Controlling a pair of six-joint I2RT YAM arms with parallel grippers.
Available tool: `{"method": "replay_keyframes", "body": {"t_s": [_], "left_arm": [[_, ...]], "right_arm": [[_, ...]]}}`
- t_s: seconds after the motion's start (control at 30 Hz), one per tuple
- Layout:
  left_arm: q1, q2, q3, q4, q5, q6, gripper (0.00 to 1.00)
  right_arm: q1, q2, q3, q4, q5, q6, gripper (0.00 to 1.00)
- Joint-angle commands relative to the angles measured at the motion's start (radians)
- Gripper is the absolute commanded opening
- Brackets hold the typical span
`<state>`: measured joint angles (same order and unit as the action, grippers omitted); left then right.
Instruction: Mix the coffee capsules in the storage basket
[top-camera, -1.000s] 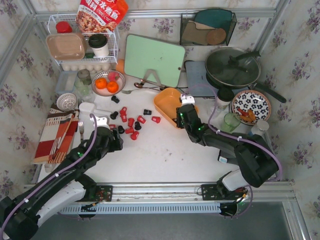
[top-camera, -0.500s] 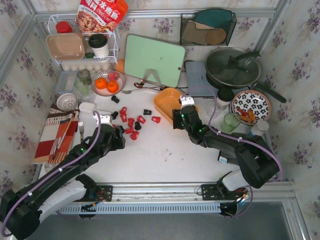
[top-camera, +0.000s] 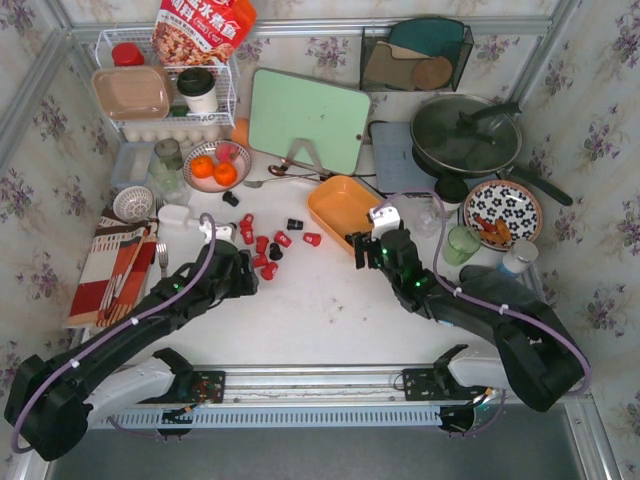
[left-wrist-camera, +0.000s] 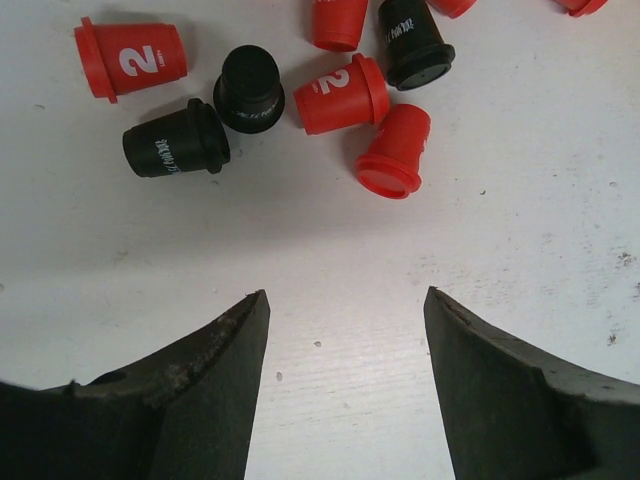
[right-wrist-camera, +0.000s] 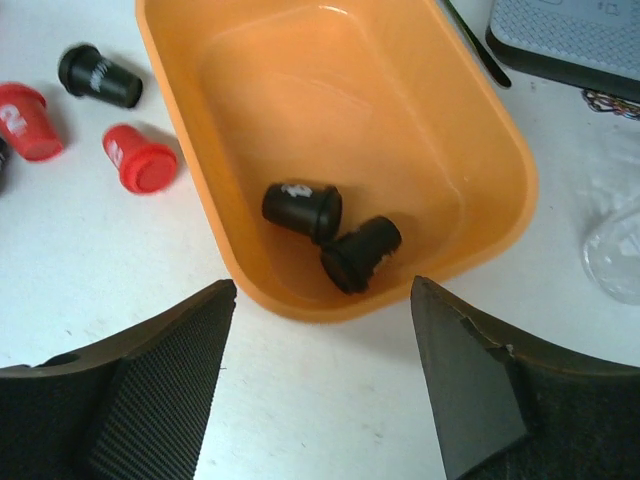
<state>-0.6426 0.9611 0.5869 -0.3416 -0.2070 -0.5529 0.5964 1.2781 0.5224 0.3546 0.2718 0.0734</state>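
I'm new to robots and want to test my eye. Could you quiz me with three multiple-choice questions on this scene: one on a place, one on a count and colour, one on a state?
1. Where do most capsules lie?
A) in the basket
B) on the table, left of the basket
C) stacked on the basket's rim

2. How many capsules are in the basket, and of what colour?
A) two, black
B) five, red
C) none

3. The left gripper is:
A) shut on a red capsule
B) shut, empty
C) open, empty

Answers:
1 B: red and black ones lie scattered on the white top.
2 A: the right wrist view shows two black ones on the basket's floor.
3 C: its fingers stand apart with only bare table between them.
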Motion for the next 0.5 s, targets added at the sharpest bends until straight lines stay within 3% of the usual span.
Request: {"method": "replay_keyframes", "body": {"t_s": [0.0,0.13,0.47], "left_arm": [[0.0,0.045,0.019,0.027,0.028,0.014,0.66],[0.0,0.118,0.047,0.038,0.047,0.026,0.65],[-0.002,0.34,0.202,0.0,0.105,0.093,0.62]], "right_arm": [[0.002,-0.075,-0.101,0.188,0.003,-0.112,0.79],[0.001,-0.16,-0.193,0.28,-0.009,-0.168,0.83],[0.003,-0.31,-0.336,0.456,0.06,-0.125,0.82]]}}
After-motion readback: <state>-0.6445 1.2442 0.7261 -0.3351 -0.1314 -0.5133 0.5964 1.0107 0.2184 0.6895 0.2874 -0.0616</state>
